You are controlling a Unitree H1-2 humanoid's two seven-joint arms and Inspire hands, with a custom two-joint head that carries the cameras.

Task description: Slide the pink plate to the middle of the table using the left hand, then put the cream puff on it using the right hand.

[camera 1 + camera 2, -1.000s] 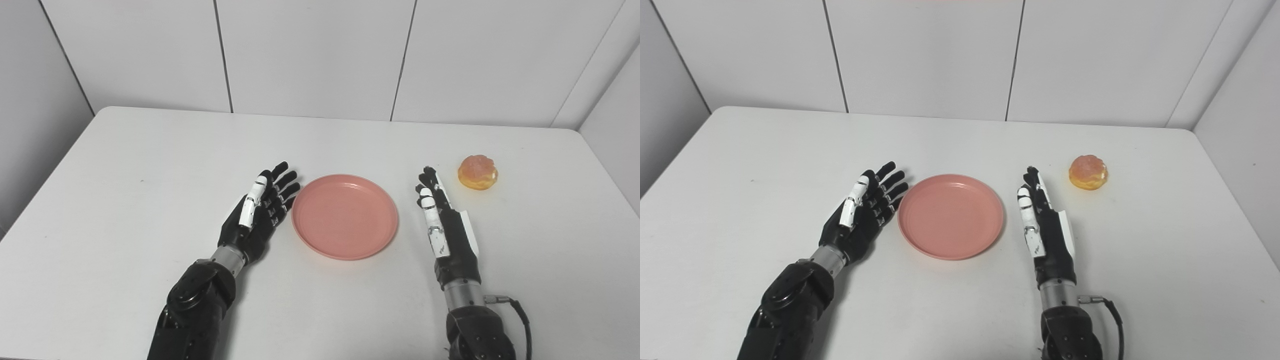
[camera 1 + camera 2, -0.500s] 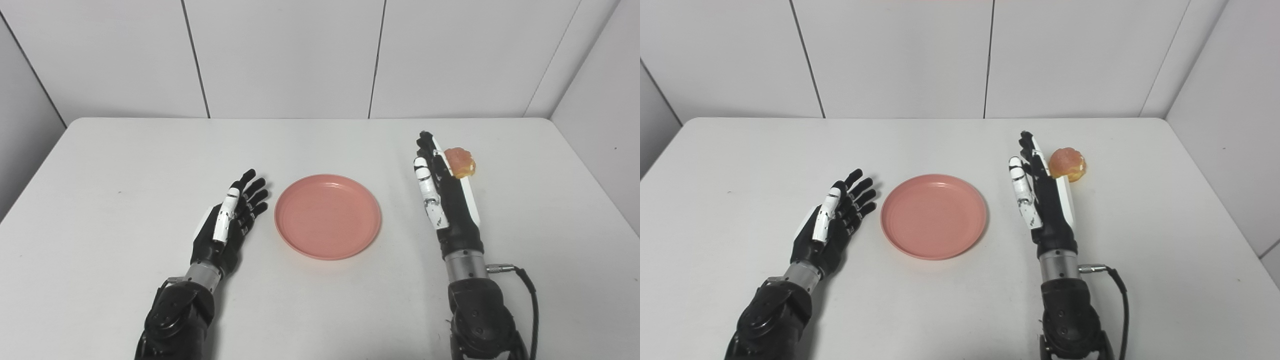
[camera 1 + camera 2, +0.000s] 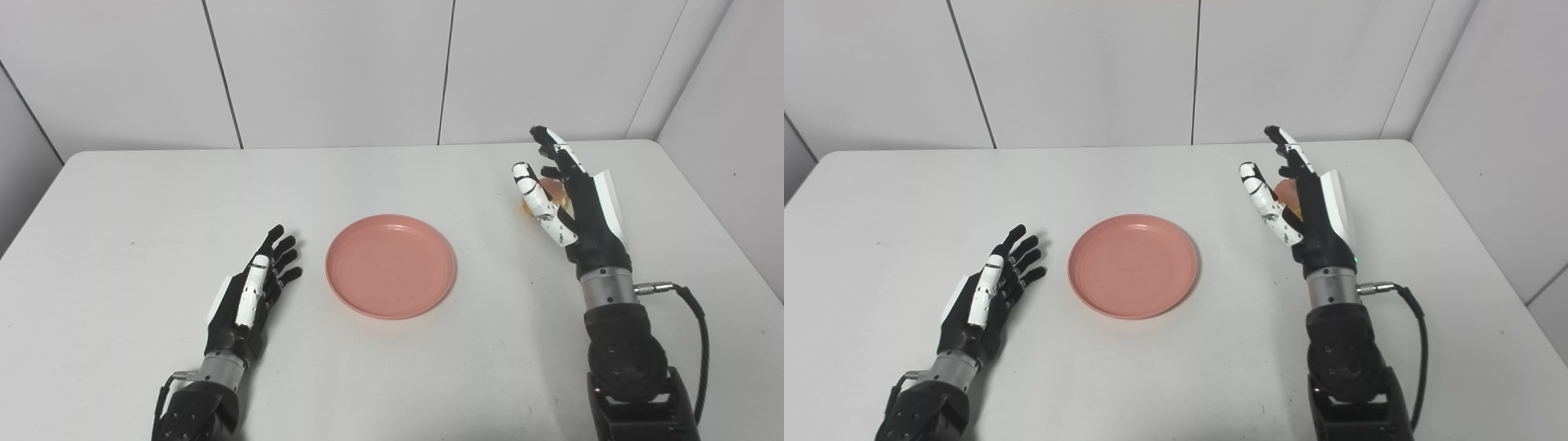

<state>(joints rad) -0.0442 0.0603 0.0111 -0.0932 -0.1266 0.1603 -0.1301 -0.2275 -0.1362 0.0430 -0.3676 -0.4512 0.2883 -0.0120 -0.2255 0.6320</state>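
Note:
The pink plate (image 3: pixel 391 265) lies flat near the middle of the white table (image 3: pixel 392 367), empty. My left hand (image 3: pixel 251 294) rests open on the table to the plate's left, a small gap away from its rim. My right hand (image 3: pixel 566 193) is raised at the right with its fingers spread, open. The cream puff (image 3: pixel 549 190) sits on the table behind this hand, mostly hidden by it; only an orange patch shows between thumb and fingers. In the right eye view the puff (image 3: pixel 1289 193) peeks out the same way. I cannot tell whether the hand touches it.
White wall panels stand close behind the table and along its right side. A black cable (image 3: pixel 692 318) hangs from my right wrist. The table's far edge runs just behind my right hand.
The camera has shifted. My left hand has drawn back from the plate toward me. My right hand has moved up and over to the cream puff, now covering most of it.

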